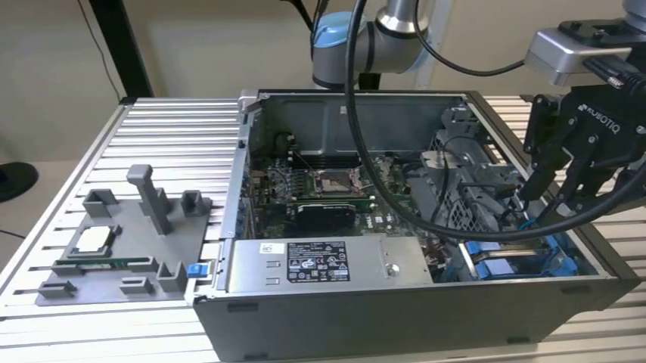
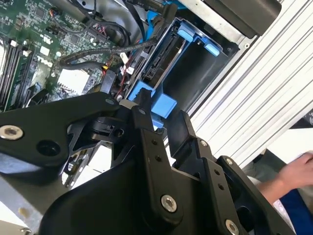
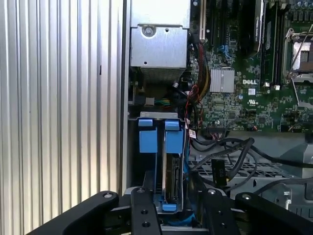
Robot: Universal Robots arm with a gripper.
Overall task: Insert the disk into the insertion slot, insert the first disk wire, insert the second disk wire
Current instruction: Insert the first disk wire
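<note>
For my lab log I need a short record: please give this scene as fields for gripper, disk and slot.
gripper: above the disk
disk: on edge in its blue carrier, within the insertion slot
wires: black cables lie beside the slot; plugged or not, unclear
person: a hand past the table

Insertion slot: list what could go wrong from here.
1. The disk stands on edge in the insertion slot with the gripper raised above its blue carrier; a skewed push might jam it against the rails.
2. Loose black cables run close beside the slot and could snag.
3. A person's hand appears close by in the second wrist view, a possible contact hazard.
</note>
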